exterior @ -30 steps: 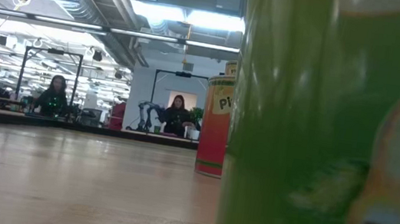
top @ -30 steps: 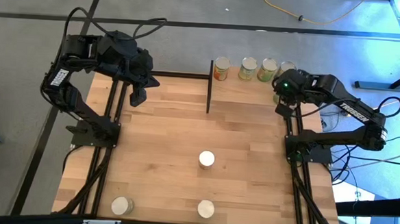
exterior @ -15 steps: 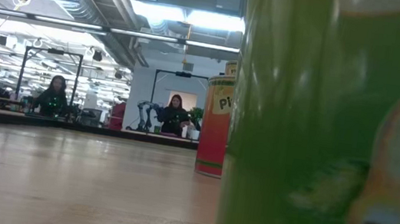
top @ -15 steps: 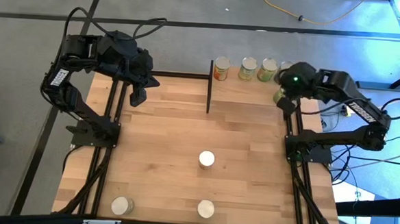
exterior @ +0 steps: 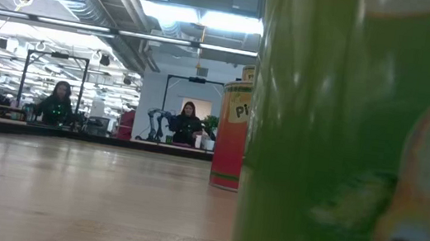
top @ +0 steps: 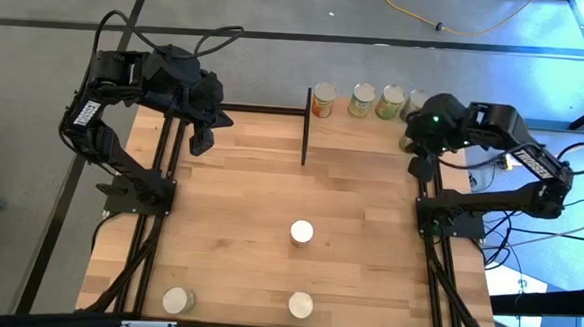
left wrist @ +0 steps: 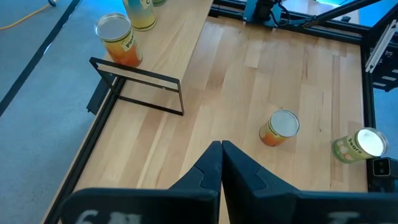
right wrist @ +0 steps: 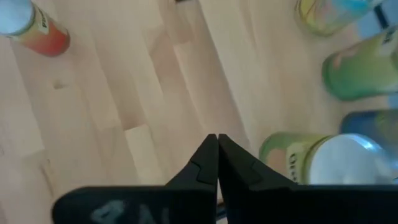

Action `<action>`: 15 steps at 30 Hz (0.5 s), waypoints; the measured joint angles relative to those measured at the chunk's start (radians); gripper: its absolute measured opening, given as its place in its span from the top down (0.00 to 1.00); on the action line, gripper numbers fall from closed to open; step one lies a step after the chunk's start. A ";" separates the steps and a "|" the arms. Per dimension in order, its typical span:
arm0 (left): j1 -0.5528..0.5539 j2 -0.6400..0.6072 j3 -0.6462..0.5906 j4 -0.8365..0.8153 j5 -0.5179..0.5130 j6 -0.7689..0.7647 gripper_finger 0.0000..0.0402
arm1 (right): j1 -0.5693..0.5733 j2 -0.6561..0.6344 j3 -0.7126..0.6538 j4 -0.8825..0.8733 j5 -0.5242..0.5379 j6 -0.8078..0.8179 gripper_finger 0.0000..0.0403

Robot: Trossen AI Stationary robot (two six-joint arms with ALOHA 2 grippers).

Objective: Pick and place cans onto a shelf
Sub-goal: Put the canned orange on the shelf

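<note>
Though partly blurred, perhaps "Pears" on one green-labelled can (left wrist: 356,148); both hands, left hand (left wrist: 221,148) and right hand (right wrist: 217,140), clenched empty.

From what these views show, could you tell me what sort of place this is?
Most likely an open robotics lab or workshop: exposed ceiling ducts and strip lights overhead, people seated at benches in the background, and another robot arm beyond the butcher-block table.
</note>
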 joint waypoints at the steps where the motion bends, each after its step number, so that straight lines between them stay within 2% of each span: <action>1: 0.000 0.000 0.000 0.000 0.000 0.000 1.00 | 0.004 0.000 -0.015 -0.003 0.007 0.003 0.99; 4: 0.000 0.000 0.000 0.000 0.000 0.000 1.00 | 0.017 0.000 -0.053 0.001 0.102 -0.002 0.99; 15: 0.000 0.000 0.000 0.000 -0.008 0.000 1.00 | 0.016 0.004 -0.181 0.018 0.248 -0.014 0.99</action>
